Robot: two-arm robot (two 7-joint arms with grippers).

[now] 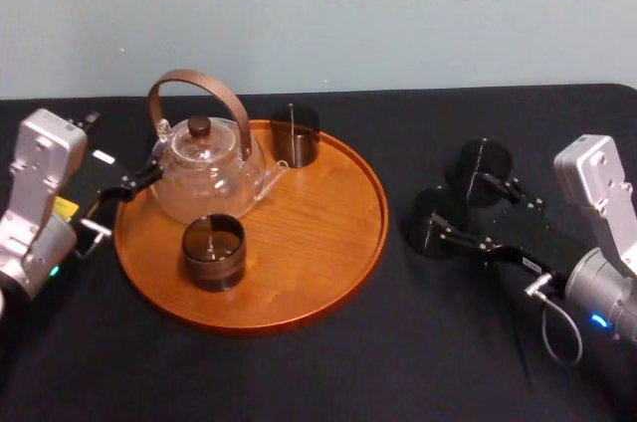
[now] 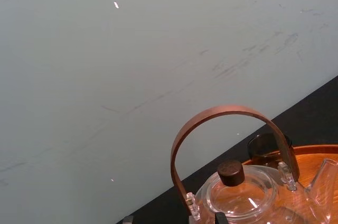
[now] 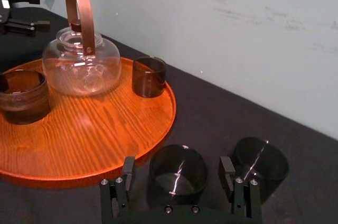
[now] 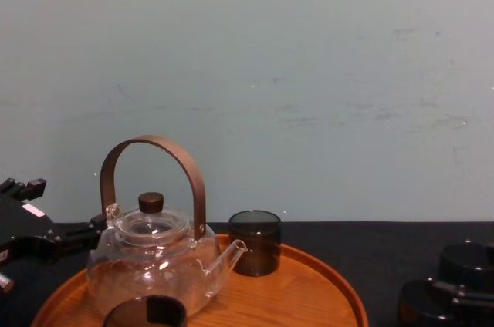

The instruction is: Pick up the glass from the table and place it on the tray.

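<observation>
The left arm [image 1: 38, 198] and right arm [image 1: 597, 233] have silver-grey housings and black fingers [image 3: 128, 168]; a grey cable [image 1: 563, 327] loops from the right one.

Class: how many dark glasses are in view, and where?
4 glasses. Two on the tray: one before the teapot, one behind its spout. Two on the table right of it: one behind, one between the right gripper's fingers. Left gripper: beside the teapot.
</observation>
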